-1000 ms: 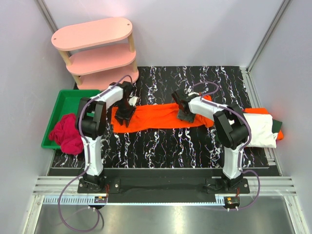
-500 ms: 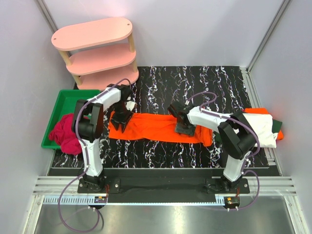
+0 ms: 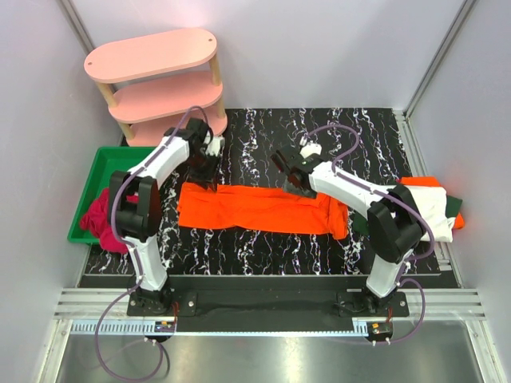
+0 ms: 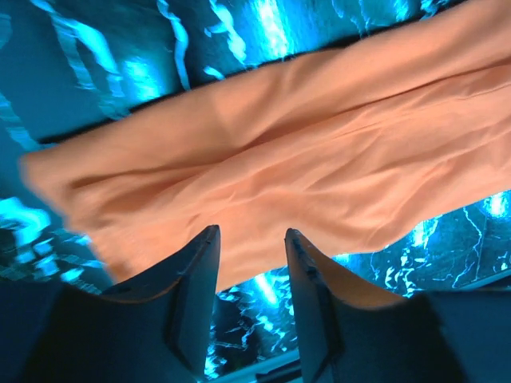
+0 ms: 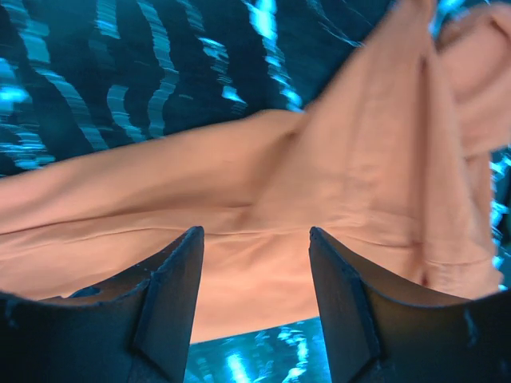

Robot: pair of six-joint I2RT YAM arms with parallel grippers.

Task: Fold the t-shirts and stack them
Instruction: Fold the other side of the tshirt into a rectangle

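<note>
The big bright orange cloth shirt [image 3: 259,209] lies flat in a long folded strip on the black marbled table [image 3: 271,136]. The left gripper [image 3: 205,174] and the right gripper [image 3: 292,179] hang near its far edge, fingers apart, holding nothing.

Robot test booth, lab type: plain grey walls [image 3: 319,48] on three sides; pink shelf [image 3: 156,80] beyond left claw [image 3: 207,171]; green tray [image 3: 120,163] to its left; metal rail [image 3: 88,303] along the table's near edge.

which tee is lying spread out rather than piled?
The bright orange t-shirt, a long band mid-table; the white t-shirt and dark green t-shirt sit stacked at the right edge.
</note>
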